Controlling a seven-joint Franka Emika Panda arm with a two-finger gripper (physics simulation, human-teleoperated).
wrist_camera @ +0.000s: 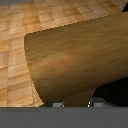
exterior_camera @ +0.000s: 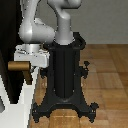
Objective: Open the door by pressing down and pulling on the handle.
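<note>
Where the handle (exterior_camera: 21, 68) juts from the door (exterior_camera: 7, 45), the gripper (exterior_camera: 30, 61) sits above it. Whether the claw is released or clenched cannot be told.

We see the handle (wrist_camera: 75, 57) very close, a brown wood-coloured bar that fills most of the frame, with a rounded end toward the frame's left. Behind it lies a wooden floor (wrist_camera: 20, 20) of light planks. At the lower edge, two small grey tips of the pincer (wrist_camera: 75, 104) show beside a narrow part of the handle. We cannot tell whether they touch it.
</note>
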